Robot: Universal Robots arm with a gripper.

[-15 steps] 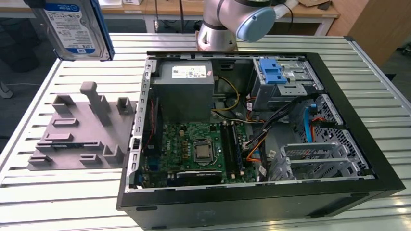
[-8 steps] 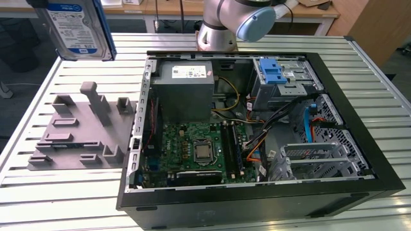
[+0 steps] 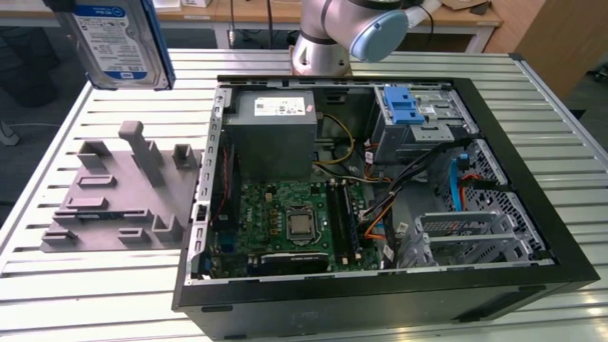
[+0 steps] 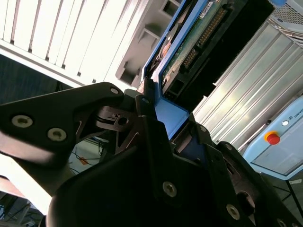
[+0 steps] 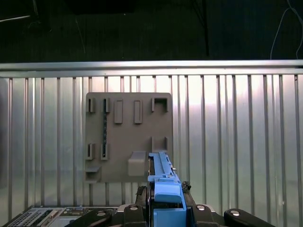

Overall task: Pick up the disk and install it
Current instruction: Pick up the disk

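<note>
While aloft — disk (image 3: 122, 43) in end effector (image 4: 170, 116)

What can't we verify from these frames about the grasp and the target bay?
- Exterior view: the disk runs off the top edge, so its upper end is cut off.
- Second wrist view: the gripper is shut on the disk's blue carrier, but its own black linkage hides the exact contact.
- First wrist view: the disk is seen edge-on, so its label side is hidden.
- Exterior view: the drive cage interior is hidden by its own top plate and blue latch.

The arm (image 3: 332, 32) holds its pincer (image 4: 165, 116) (black-fingered) clamped on the disk (image 3: 119, 43), aloft.
</note>
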